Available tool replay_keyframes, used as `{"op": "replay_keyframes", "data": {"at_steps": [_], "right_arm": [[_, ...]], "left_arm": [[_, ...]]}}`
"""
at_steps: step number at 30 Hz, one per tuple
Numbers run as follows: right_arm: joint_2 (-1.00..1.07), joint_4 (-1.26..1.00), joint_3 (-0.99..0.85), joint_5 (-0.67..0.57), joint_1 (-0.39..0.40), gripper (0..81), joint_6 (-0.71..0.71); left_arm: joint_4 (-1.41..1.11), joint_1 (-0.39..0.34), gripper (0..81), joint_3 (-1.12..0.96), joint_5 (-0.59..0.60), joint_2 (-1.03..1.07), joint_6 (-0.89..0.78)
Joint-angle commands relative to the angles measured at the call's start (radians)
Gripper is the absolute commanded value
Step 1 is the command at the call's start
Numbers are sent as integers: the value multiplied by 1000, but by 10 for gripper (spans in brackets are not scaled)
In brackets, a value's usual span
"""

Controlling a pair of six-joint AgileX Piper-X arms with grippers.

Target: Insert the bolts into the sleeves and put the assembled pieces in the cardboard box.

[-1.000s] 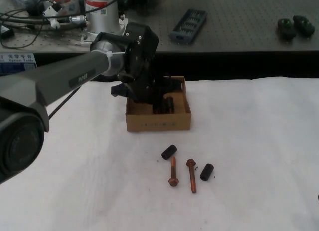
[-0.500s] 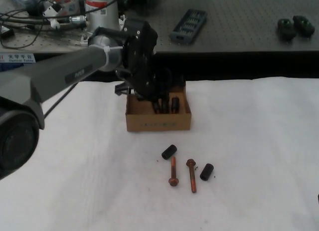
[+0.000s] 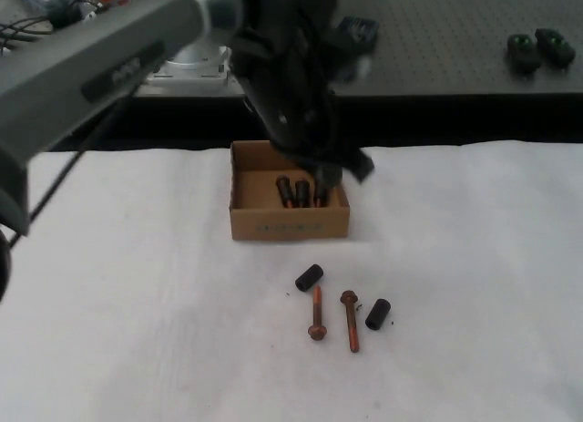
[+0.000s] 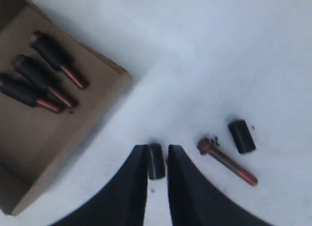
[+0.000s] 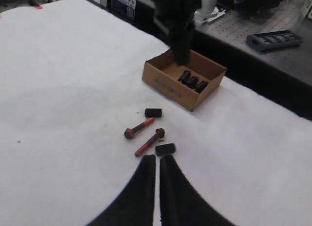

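The cardboard box (image 3: 290, 229) stands on the white cloth and holds three bolts in black sleeves (image 3: 301, 191), also seen in the left wrist view (image 4: 44, 74). In front of it lie two loose black sleeves (image 3: 309, 277) (image 3: 378, 313) and two copper bolts (image 3: 316, 314) (image 3: 350, 320). My left gripper (image 3: 342, 171) hangs above the box's far right corner. Its fingers (image 4: 141, 187) stand open by a narrow gap with nothing in them, and one sleeve (image 4: 156, 162) on the cloth shows through it. My right gripper (image 5: 157, 158) is shut, above the cloth on the near side of the loose parts.
Behind the cloth runs a dark perforated bench with a black ribbed block (image 3: 346, 39), two small black parts (image 3: 540, 46), cables and a metal column (image 3: 187, 62). Bare cloth (image 3: 474, 258) lies to the left and right of the loose parts.
My left arm has lifted out of the box and swung up and to the right. The three assembled pieces in the box are uncovered. The loose parts have not moved.
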Motion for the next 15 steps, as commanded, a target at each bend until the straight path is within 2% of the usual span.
{"op": "replay_keyframes", "data": {"at_steps": [1,7,13,15], "right_arm": [[-35,-8,-20,42,-6,39,-32],[-126,66,-23,51,-6,39,-34],[-213,129,-23,53,-6,39,-34],[-221,144,-23,56,-6,39,-34]], "left_arm": [[80,-35,114,14,-75,-5,64],[61,-64,137,63,-139,16,106],[66,-64,265,87,-225,58,101],[55,-64,286,87,-243,75,92]]}}
